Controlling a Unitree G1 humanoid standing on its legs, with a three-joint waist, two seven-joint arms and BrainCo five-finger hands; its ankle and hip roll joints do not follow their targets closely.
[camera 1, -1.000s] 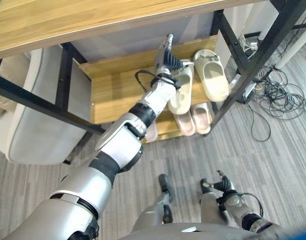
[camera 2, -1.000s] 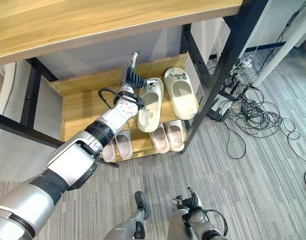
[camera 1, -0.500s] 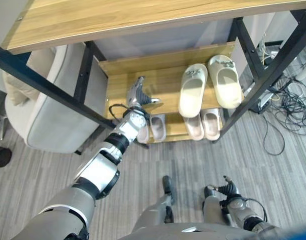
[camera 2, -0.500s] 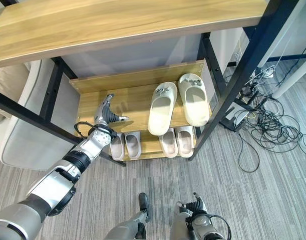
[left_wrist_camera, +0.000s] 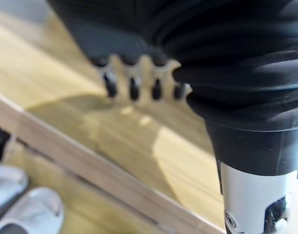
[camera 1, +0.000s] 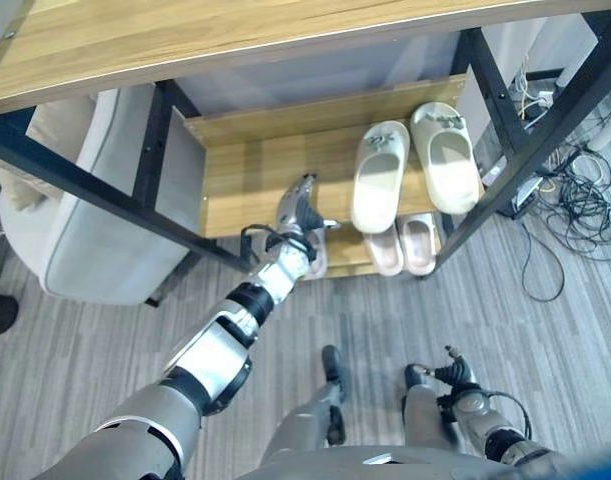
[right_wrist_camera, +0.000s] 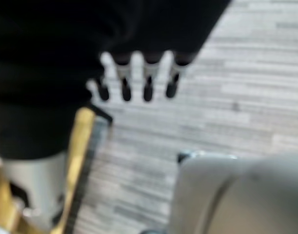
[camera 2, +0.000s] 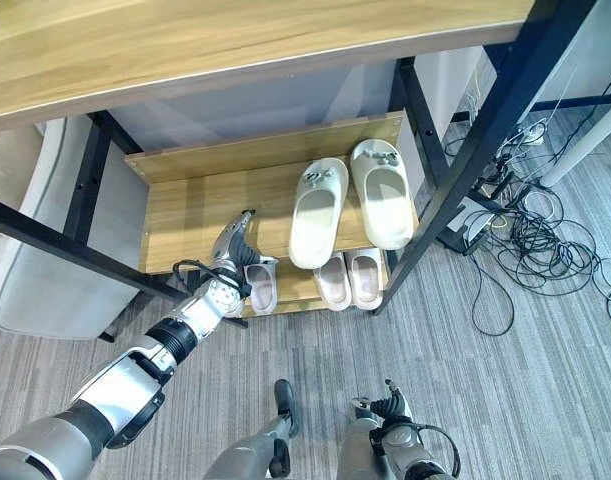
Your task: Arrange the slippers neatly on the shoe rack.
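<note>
Left hand (camera 1: 298,205), fingers straight and empty, has let go; cream slippers (camera 1: 379,176) now sit side by side on the shoe rack (camera 1: 240,180).

Cream rubber slippers (camera 1: 415,165) sit on the light wood-grain shoe rack with black metal frame (camera 1: 245,185); pale pink slippers (camera 1: 403,245) below; grey striped carpet floor (camera 1: 545,330).

Shoe rack (camera 1: 235,185) stood under a tabletop (camera 1: 185,35). Two slippers (camera 1: 378,176) (camera 1: 445,158) lay side by side on the upper shelf's right half; a pair (camera 1: 403,243) lay on the lower shelf beneath them (another slipper (camera 2: 260,287) further left). Left hand (camera 1: 299,207) was before the upper shelf's middle.
</note>
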